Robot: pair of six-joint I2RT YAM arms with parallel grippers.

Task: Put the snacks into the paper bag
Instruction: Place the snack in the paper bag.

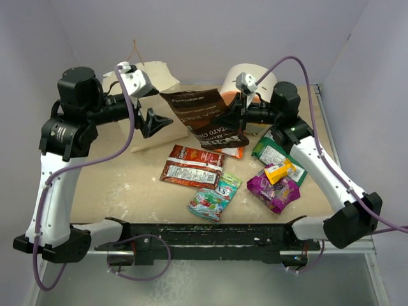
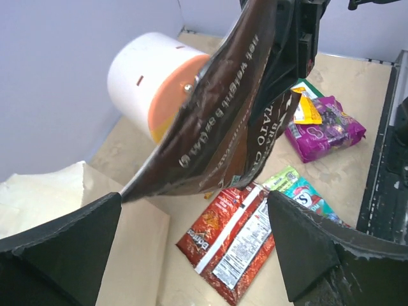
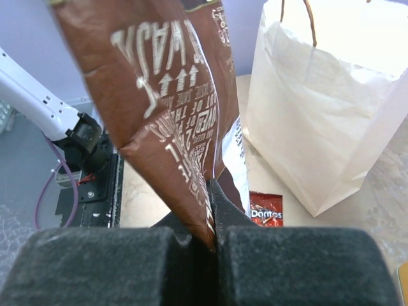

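Right tool (image 3: pixel 213 237) pinches the brown chip bag (image 1: pixel 199 118) by its edge; left tool (image 1: pixel 157 121) spread, just beside it

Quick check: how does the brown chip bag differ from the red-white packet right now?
The brown chip bag hangs in the air, pinched in the right hand; the red-white packet lies flat on the table. The chip bag is clearly larger than the packet. It is dark brown with white lettering; the packet is red with a white band. Both are glossy; neither is in the paper bag.
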